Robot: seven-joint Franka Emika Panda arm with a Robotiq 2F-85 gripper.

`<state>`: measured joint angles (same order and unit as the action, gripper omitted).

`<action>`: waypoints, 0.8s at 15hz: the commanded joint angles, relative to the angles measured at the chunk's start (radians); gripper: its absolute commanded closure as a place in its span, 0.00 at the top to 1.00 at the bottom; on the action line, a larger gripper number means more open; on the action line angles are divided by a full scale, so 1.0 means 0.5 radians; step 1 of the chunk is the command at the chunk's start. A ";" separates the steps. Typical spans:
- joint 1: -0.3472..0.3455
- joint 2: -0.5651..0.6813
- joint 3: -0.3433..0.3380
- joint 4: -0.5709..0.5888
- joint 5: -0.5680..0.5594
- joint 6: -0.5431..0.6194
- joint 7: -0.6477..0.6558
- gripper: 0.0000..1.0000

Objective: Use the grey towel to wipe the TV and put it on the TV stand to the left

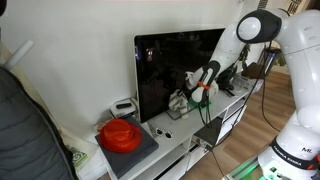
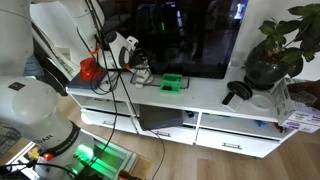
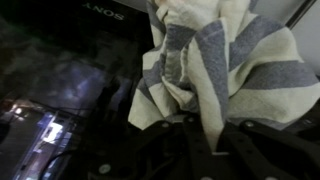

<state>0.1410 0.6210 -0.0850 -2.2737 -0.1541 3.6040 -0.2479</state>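
The grey and cream striped towel (image 3: 215,60) hangs bunched from my gripper (image 3: 200,145), whose fingers are shut on a fold of it. In both exterior views the gripper (image 1: 205,85) (image 2: 124,56) holds the towel (image 1: 179,103) (image 2: 141,71) against the lower part of the black TV screen (image 1: 170,65) (image 2: 190,35), just above the white TV stand (image 1: 172,140) (image 2: 205,100). The wrist view shows the dark screen (image 3: 70,70) beside the towel, with its logo at the top edge.
A red object (image 1: 120,134) lies on a grey tray at one end of the stand, next to a white device (image 1: 123,106). A green object (image 2: 173,82), a black item (image 2: 237,93) and a potted plant (image 2: 272,50) stand on the stand. Cables hang near the arm.
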 commanded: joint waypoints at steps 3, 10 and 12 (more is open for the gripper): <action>-0.288 -0.081 0.054 -0.134 0.002 0.258 0.173 0.02; -0.398 -0.085 0.103 -0.130 -0.005 0.375 0.303 0.02; -0.335 -0.079 0.127 -0.105 -0.003 0.321 0.263 0.02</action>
<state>-0.0554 0.6069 -0.0422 -2.3234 -0.1551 3.7942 -0.1097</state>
